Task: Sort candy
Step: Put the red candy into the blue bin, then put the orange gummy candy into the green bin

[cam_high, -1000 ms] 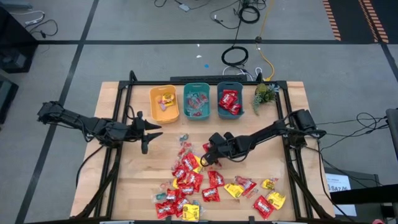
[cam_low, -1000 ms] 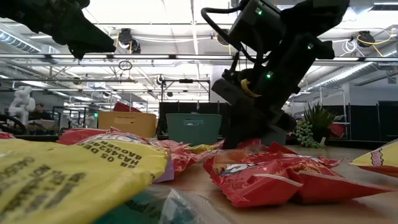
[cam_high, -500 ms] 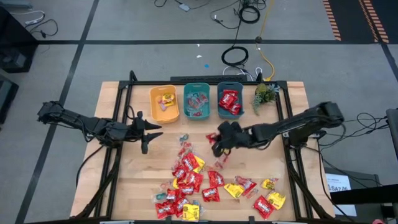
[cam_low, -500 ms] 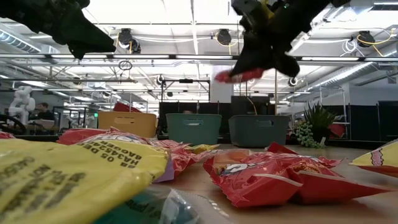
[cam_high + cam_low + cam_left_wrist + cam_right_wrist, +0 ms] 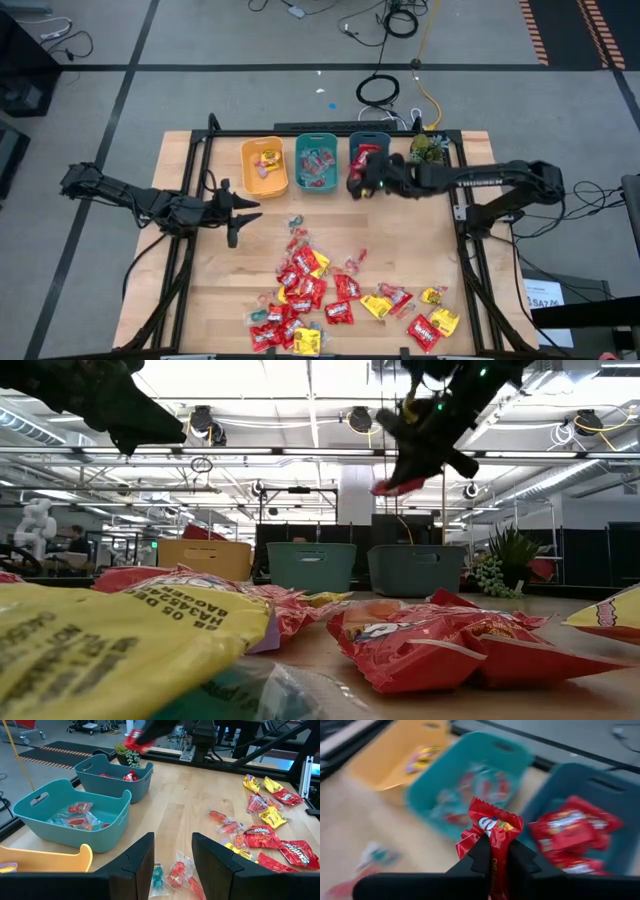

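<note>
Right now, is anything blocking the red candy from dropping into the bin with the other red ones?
Nothing visible blocks it. The right pincer holds the red packet in the air at the dark teal bin, whose top is open.

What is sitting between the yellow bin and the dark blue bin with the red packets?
A teal bin stands between the yellow bin and the dark blue bin, holding small clear-wrapped sweets. The high view shows the row; the left wrist view shows its contents.

yellow packet (image 5: pixel 110 635), upside-down print, perhaps "05 DE"
</note>
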Action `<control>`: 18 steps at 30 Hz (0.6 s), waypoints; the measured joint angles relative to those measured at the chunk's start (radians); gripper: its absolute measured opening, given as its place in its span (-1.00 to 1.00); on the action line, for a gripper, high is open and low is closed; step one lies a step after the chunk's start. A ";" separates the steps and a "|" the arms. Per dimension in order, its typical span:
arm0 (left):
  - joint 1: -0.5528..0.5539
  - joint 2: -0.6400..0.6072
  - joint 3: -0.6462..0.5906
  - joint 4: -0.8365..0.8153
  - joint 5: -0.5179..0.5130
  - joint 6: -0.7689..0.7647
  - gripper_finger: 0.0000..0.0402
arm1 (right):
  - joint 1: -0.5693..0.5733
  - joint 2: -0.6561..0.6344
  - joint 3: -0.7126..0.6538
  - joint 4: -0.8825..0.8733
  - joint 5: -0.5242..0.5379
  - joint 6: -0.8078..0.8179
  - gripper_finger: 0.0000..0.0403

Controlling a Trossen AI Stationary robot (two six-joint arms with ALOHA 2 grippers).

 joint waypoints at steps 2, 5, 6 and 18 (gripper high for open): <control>0.000 0.000 0.000 0.000 0.000 0.000 -0.30 | -0.053 0.000 0.000 -0.014 0.001 -0.014 -0.83; 0.000 0.000 0.000 0.000 0.000 0.004 -0.30 | -0.119 0.000 0.000 -0.024 0.000 -0.046 -0.80; 0.000 0.000 0.000 0.000 0.000 0.005 -0.30 | -0.137 0.000 0.000 -0.025 0.000 -0.047 -0.79; 0.000 0.000 0.000 -0.003 -0.002 0.006 -0.30 | -0.244 -0.001 0.000 -0.024 -0.055 -0.073 -0.29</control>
